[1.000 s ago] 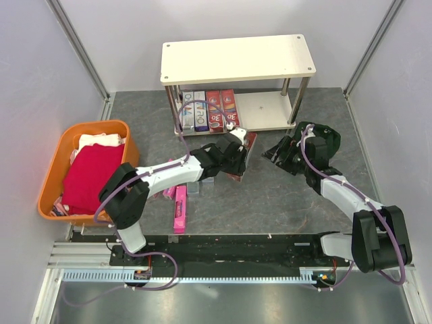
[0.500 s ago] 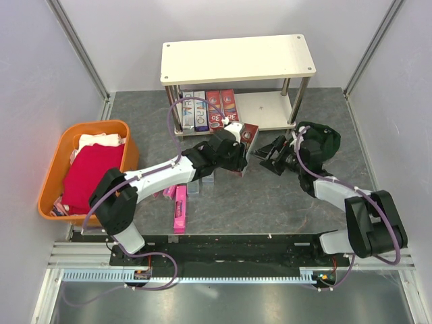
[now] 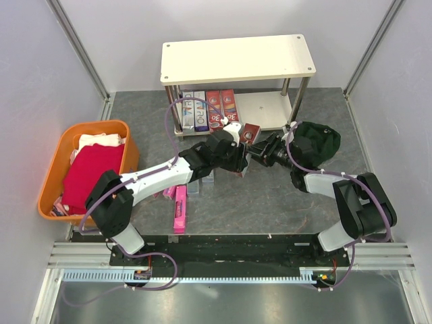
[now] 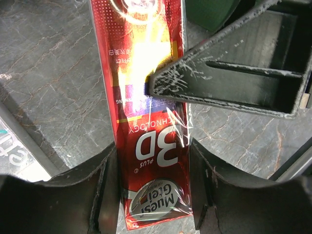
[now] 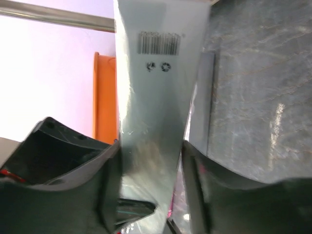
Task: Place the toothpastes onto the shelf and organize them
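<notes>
A red toothpaste box [image 3: 248, 130] marked "3D" hangs over the worktop [image 3: 270, 196], just short of the shelf [image 3: 236, 59] at 12 o'clock. The left end effector [image 4: 152, 148] pinches its long sides near one end. From 4 o'clock the right end effector [image 5: 151, 146] has its fingers around the box's middle, which looks like a handover so the box can be turned. Four toothpaste boxes [image 3: 209, 111] fill the lower tier at 11 o'clock, and the bare board [image 3: 266, 108] at 1 o'clock is the likely slot. A pink box [image 3: 180, 209] waits at 7 o'clock.
</notes>
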`<action>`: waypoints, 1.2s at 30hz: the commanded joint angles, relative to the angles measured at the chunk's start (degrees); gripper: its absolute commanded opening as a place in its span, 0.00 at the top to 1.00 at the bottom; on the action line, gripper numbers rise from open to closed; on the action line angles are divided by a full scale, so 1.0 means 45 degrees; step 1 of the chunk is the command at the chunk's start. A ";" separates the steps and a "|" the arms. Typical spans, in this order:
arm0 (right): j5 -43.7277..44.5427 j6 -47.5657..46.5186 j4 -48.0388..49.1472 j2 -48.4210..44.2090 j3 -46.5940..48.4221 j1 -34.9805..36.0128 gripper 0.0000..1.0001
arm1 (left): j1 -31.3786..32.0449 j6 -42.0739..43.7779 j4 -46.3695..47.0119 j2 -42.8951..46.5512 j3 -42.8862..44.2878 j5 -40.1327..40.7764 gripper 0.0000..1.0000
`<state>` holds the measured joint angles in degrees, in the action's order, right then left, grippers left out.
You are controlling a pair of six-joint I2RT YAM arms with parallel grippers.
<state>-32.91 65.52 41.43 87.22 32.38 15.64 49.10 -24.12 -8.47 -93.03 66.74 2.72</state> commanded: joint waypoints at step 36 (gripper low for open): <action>0.0867 -0.6531 -0.7972 0.2862 0.7918 -0.0213 0.72 | -0.4036 0.0340 0.0730 0.3974 -0.2741 -0.0546 0.00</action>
<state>-29.50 40.21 9.15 97.32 60.99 15.51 31.29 -23.51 -7.16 -77.84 55.29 1.87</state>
